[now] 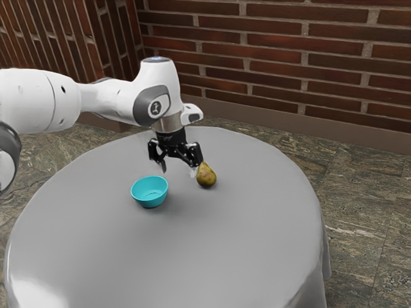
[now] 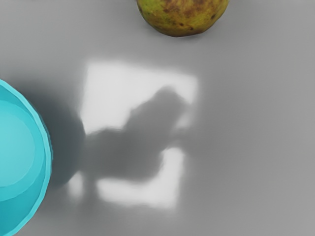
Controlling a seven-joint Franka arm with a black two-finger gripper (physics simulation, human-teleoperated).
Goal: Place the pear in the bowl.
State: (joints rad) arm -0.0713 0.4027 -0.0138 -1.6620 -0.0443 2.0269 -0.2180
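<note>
Turquoise bowl (image 1: 149, 194) nearby, the speckled pear (image 1: 206, 176) could roll away should my end effector (image 1: 178, 172), spread and empty, descend off-centre, nudging its side.

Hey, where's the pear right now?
In the exterior view, the pear rests on the gray table, toward the exterior view's right from the turquoise bowl, near the open gripper hovering over the table.
</note>
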